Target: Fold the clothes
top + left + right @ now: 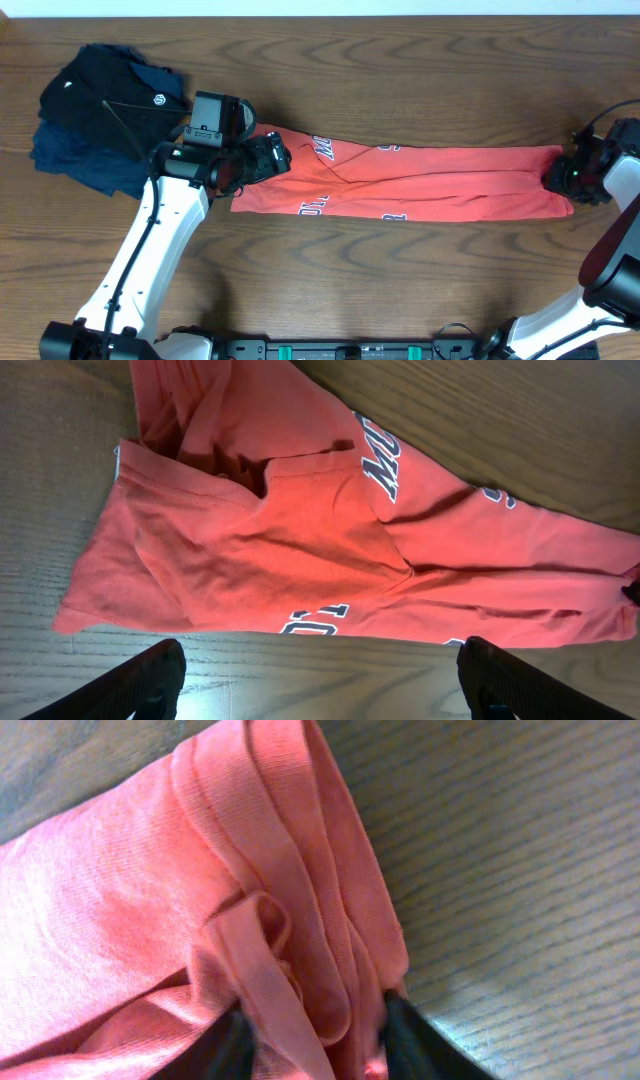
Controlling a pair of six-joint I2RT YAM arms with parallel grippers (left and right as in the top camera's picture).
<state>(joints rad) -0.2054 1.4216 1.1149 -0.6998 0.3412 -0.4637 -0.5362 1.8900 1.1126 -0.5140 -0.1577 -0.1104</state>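
Wood-grain table (400,60) bearing one coral-red T-shirt (430,185), drawn out as a long band across the middle. The right gripper (562,178) is closing on the bunched hem at the band's right end. The left gripper (275,158) is spread over the left end, grasping nothing. Dark garments (100,110) are heaped at far left, and bare wood shows along both long sides of the band.
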